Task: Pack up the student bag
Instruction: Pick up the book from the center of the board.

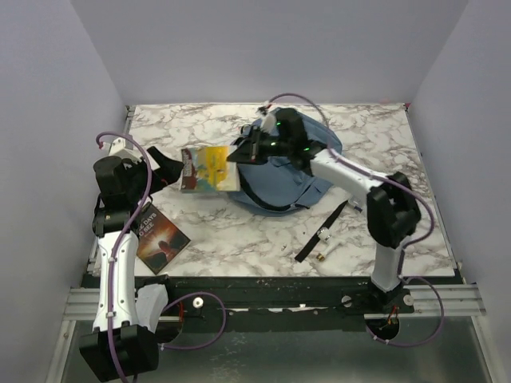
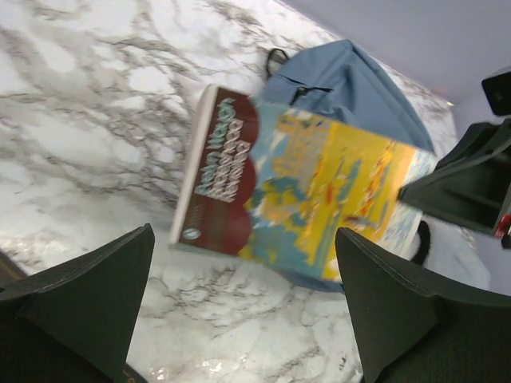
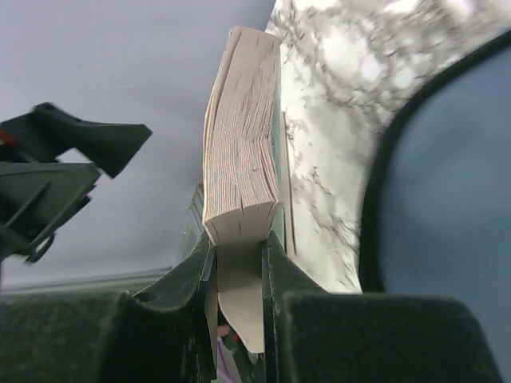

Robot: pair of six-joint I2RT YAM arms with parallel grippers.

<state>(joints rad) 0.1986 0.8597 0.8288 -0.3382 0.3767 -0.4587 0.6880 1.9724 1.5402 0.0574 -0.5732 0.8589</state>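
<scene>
lab booth: blank walls point(image 1: 271, 48) around a marble-print table point(image 1: 239, 239).

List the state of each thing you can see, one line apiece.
Right gripper: shut on the yellow paperback.
Yellow paperback: clamped by one edge, outside the student bag.
Left gripper: open, empty.
Student bag: lying on the table.
Dark paperback: flat on the table, cover up.
Black strap: loose on the table.

The left arm point(image 1: 112, 255) rises along the left edge of the frame, and the left gripper point(image 1: 166, 172) points toward centre with its fingers point(image 2: 88, 295) spread wide. The right arm point(image 1: 351, 177) reaches from lower right to centre, where the right gripper point(image 1: 239, 152) pinches its fingers point(image 3: 192, 271) on a paperback point(image 3: 239, 136).
</scene>
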